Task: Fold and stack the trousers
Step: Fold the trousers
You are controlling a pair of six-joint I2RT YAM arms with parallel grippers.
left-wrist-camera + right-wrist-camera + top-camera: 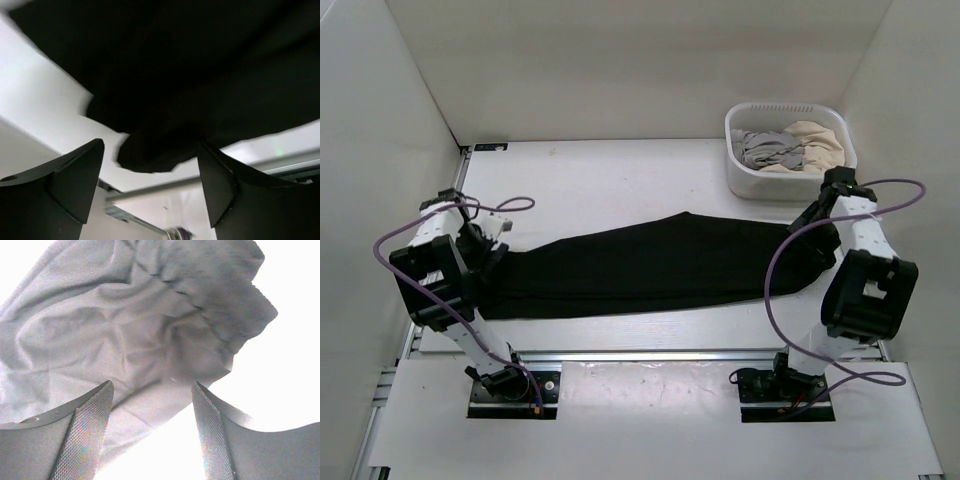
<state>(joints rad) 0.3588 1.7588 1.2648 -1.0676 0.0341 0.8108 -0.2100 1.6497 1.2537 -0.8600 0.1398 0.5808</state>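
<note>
The black trousers lie stretched flat across the bench, running from 9 o'clock to 3 o'clock and narrowing toward the right. Only the overhead view shows a basket of clothes at 2 o'clock. The wrist views show the left jaws and the right jaws released, spread apart over rumpled cloth (washed out to grey on the right).

White basket far right on table, holding crumpled grey cloth beside beige cloth.
</note>
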